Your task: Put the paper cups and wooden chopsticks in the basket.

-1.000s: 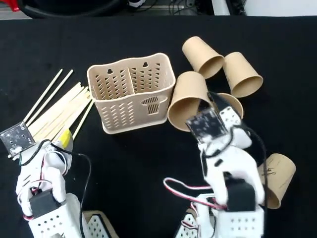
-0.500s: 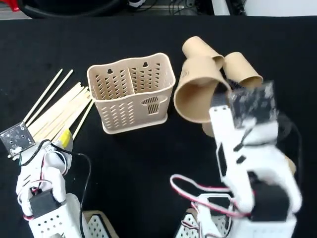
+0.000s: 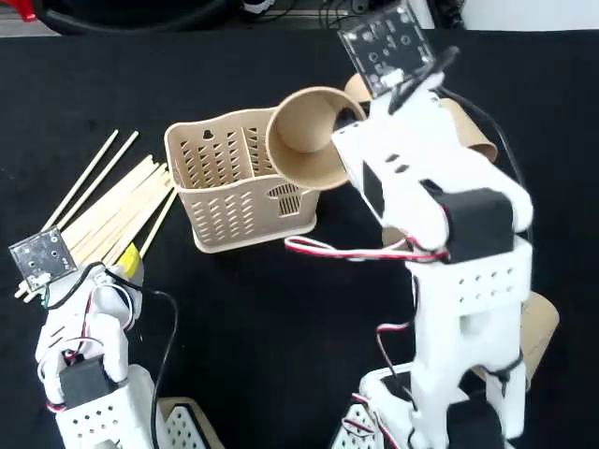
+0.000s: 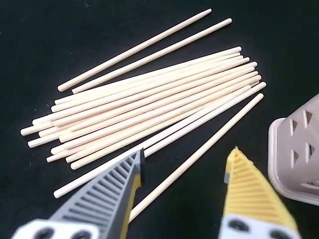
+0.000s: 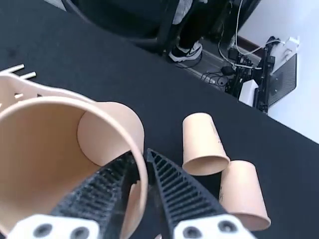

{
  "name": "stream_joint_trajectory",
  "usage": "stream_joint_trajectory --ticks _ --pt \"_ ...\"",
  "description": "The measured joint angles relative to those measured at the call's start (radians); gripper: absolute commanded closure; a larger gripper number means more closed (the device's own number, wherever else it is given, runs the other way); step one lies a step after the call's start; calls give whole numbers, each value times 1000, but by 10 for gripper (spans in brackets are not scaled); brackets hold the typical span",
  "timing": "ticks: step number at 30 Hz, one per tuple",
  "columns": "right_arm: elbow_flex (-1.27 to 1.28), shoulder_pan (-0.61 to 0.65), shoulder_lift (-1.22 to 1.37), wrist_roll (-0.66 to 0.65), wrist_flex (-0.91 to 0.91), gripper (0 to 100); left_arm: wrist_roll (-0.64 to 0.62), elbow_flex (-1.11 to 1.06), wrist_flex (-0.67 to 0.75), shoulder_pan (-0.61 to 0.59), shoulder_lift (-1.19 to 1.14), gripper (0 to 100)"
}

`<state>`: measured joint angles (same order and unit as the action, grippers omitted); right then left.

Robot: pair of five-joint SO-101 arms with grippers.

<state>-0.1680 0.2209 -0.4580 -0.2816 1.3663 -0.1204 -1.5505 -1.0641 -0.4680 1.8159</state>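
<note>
My right gripper (image 5: 139,158) is shut on the rim of a tan paper cup (image 5: 55,149). In the high view the cup (image 3: 304,138) hangs tilted, mouth toward the camera, above the right end of the beige basket (image 3: 234,187). Two more cups (image 5: 202,144) lie on the black table beyond it. Another cup (image 3: 540,327) lies at the lower right. A pile of wooden chopsticks (image 3: 108,206) lies left of the basket. My left gripper (image 4: 187,151) stands open just over the near side of the chopsticks (image 4: 149,107), with one loose stick between its fingers' line.
The table is covered in black cloth. The basket's corner (image 4: 299,149) is close beside my left gripper. The right arm's white body (image 3: 449,224) stands tall over the cups at the right. Chair legs and cables lie beyond the table's far edge.
The right arm has lifted the cup off the table and swung it up and left, over the basket's right end. The left arm has barely shifted.
</note>
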Motion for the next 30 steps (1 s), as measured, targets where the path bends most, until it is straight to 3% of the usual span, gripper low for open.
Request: stream_joint_trajectory --ticks 7,13,18,30 --pt "-3 40 95 21 -101 987 0 0 0 0 0 739" --pt "-3 40 226 44 -160 987 0 0 0 0 0 860" --pt "-3 40 264 46 -157 987 0 0 0 6 0 873" --pt "-183 40 272 68 72 987 0 0 0 6 0 873"
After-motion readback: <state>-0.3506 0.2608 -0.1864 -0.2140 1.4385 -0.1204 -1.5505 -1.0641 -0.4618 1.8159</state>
